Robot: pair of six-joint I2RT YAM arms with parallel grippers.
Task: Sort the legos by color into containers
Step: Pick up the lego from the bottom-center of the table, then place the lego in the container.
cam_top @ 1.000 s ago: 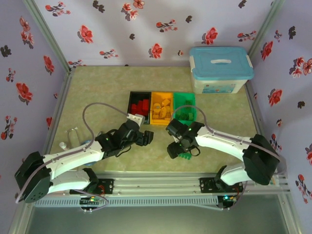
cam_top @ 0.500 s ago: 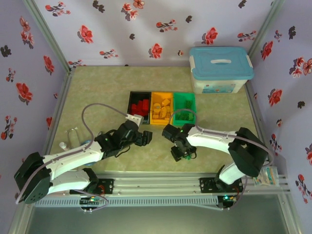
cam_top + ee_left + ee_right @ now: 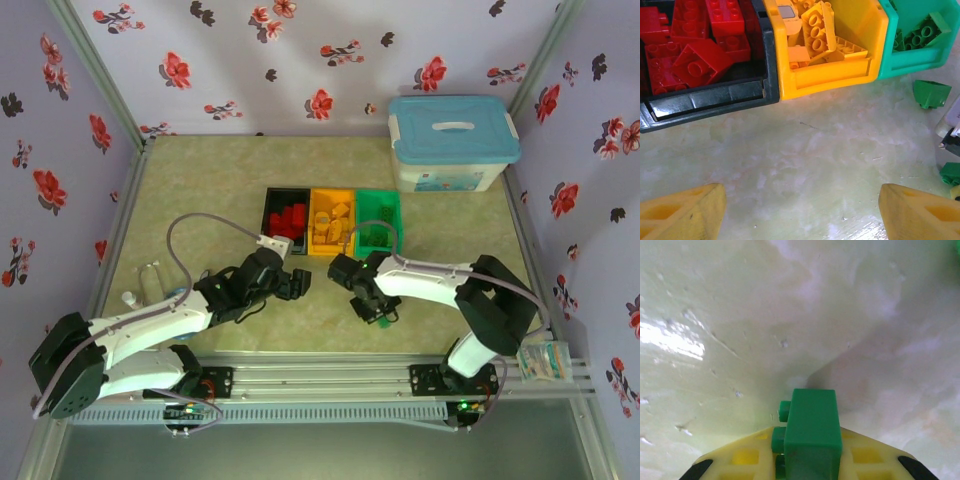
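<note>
the right hand (image 3: 374,308) is closed on a green brick (image 3: 810,425), low over the tabletop (image 3: 220,190) toward the near edge, about mid-width. in the right wrist view the brick sits pinched in that hand's grip. its long axis runs straight out ahead of the hand and its studs face sideways, with bare tabletop beyond it. i cannot tell how far it is clear of the surface.

the coming move turns on one relation. the green bin (image 3: 910,60) lies from that hand toward the far edge and a touch toward the right edge. it is the rightmost of three bins set side by side, next to the orange bin (image 3: 825,77) and then the black bin (image 3: 705,102). the right arm is the nearer one, so the carry is probably short, up over the bin's near wall.

the left hand (image 3: 292,283) hangs wide open and holds nothing, facing the near walls of the black and orange bins. its camera gives what the overhead view blurs: red bricks (image 3: 695,60) in the black bin and yellow bricks (image 3: 820,30) in the orange one. it also shows a loose green brick (image 3: 931,93) on the tabletop just outside the green bin's near wall, which i judge is left to sort.
</note>
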